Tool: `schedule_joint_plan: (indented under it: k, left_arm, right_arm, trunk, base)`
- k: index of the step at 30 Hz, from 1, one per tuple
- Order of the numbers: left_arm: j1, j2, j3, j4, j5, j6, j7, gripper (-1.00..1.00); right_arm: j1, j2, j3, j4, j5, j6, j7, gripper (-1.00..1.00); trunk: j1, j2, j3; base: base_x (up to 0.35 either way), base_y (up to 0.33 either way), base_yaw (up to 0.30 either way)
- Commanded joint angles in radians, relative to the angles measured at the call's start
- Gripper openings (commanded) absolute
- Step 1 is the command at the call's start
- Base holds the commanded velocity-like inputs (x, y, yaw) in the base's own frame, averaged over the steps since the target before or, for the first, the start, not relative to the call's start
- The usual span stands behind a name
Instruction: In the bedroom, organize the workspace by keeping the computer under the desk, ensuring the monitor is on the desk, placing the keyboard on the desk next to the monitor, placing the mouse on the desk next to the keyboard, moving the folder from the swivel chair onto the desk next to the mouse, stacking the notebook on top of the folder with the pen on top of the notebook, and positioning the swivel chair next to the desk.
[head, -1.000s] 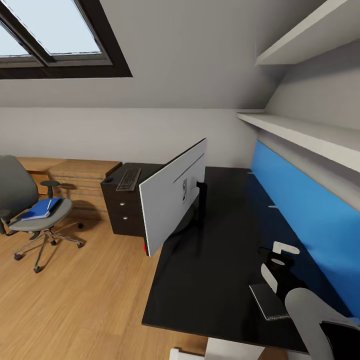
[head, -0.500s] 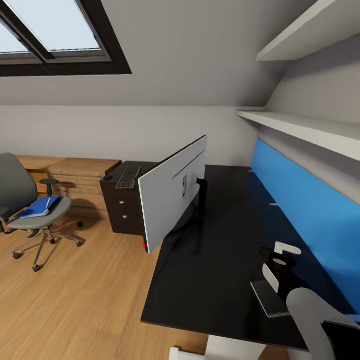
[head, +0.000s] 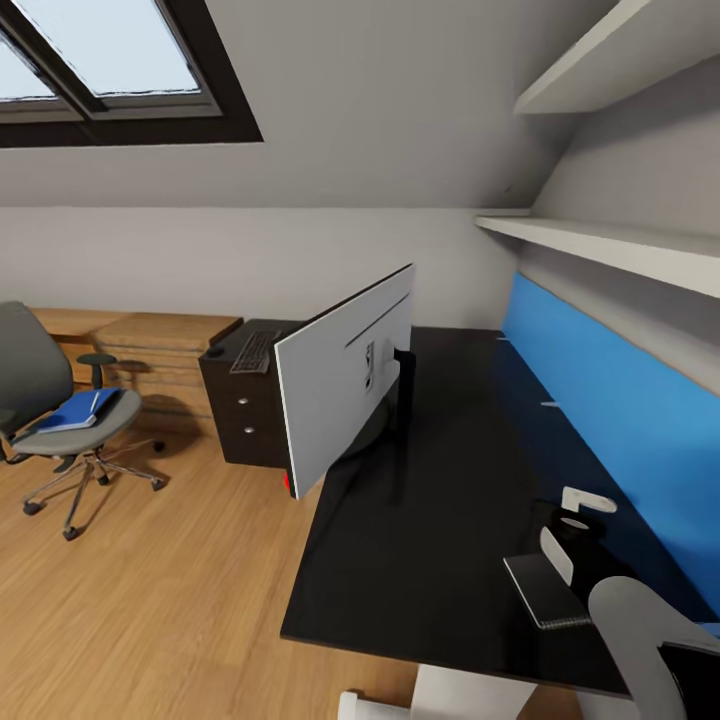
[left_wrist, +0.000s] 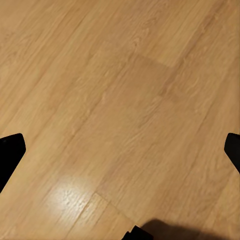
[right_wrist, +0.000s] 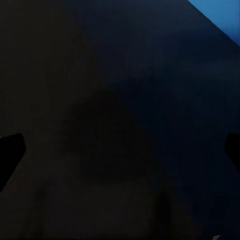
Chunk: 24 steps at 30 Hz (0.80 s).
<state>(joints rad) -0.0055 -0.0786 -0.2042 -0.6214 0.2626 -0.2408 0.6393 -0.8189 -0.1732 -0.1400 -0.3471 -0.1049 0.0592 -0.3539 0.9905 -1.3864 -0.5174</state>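
**Slight drift along the desk**

Shifted the view slightly. Right gripper (head: 570, 525) hung spread above the desk (head: 440, 560) beside the notebook (head: 545, 592); left spread over floor (left_wrist: 120, 100). Monitor (head: 345, 390) unmoved; keyboard (head: 256, 352) beyond. Folder (head: 72, 412) left waiting on the swivel chair (head: 50, 420).

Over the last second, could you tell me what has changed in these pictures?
The head camera's view has shifted a little, and the right arm has moved slightly to the right. The silver-backed widescreen monitor stands as before on the black-topped desk, and the bright blue folder lies as before on the grey swivel chair.
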Motion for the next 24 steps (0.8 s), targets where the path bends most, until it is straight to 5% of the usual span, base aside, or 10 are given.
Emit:
schedule_joint_plan:
  k: [1,24]
  left_arm:
    - [-0.001,0.001,-0.006,0.0,0.01,-0.006,0.005,1.0]
    - [-0.001,0.001,-0.008,0.0,0.01,-0.005,0.005,1.0]
  right_arm:
    - [0.0,-0.001,0.002,-0.002,-0.009,0.01,-0.002,1.0]
    - [0.0,-0.002,0.002,-0.003,-0.01,0.024,0.004,1.0]
  trunk:
    - [0.004,-0.008,-0.004]
    - [0.092,-0.169,-0.076]
  base:
    - [0.0,0.0,0.0]
    - [0.0,0.0,0.0]
